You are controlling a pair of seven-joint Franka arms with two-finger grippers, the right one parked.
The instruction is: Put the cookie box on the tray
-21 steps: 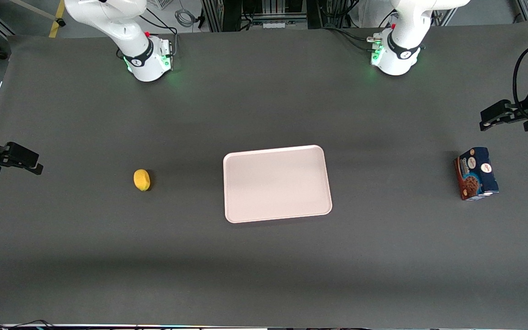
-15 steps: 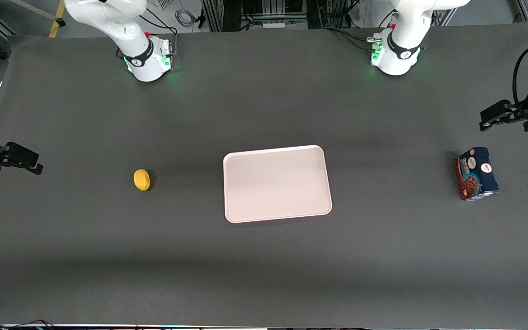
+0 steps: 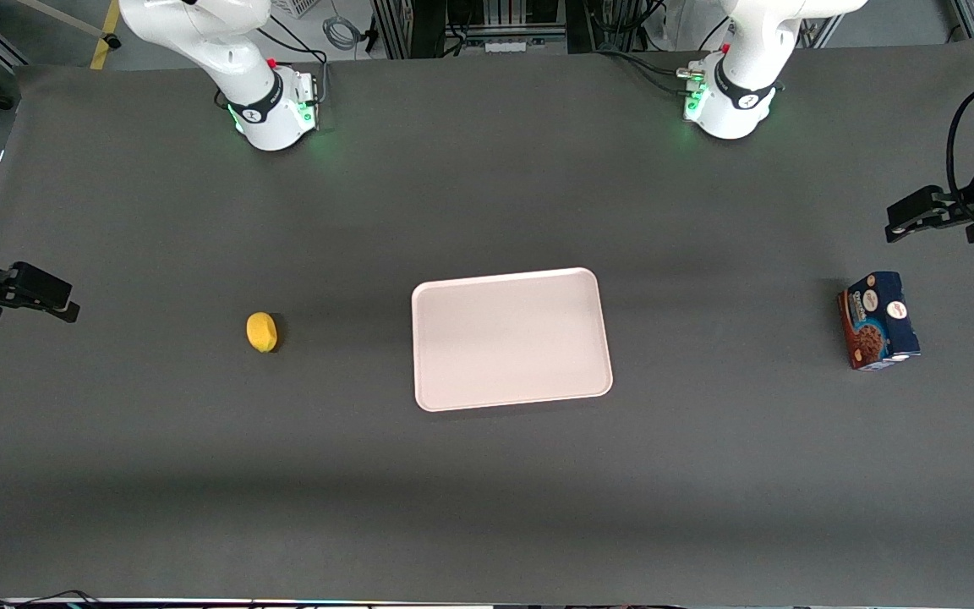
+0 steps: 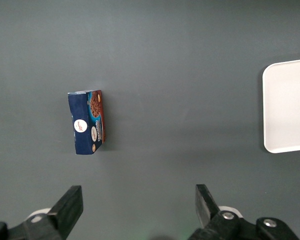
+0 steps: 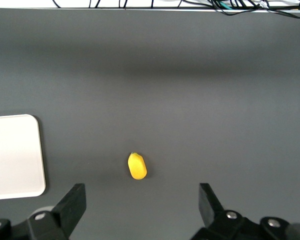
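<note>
Awaiting pickup: cookie box (image 3: pixel 879 320) stands on the worktop (image 3: pixel 707 474), well apart from the bare tray (image 3: pixel 511 339); hand (image 4: pixel 139 207) hovers near the box, fingers spread, holding nothing.

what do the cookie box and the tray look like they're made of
Cookie box: likely printed cardboard, with sharp folded edges and a slight sheen. Tray: probably smooth moulded plastic, an even pale colour, with rounded corners and a low rim. The claw hangs open above the table, beside the box, holding nothing.
</note>
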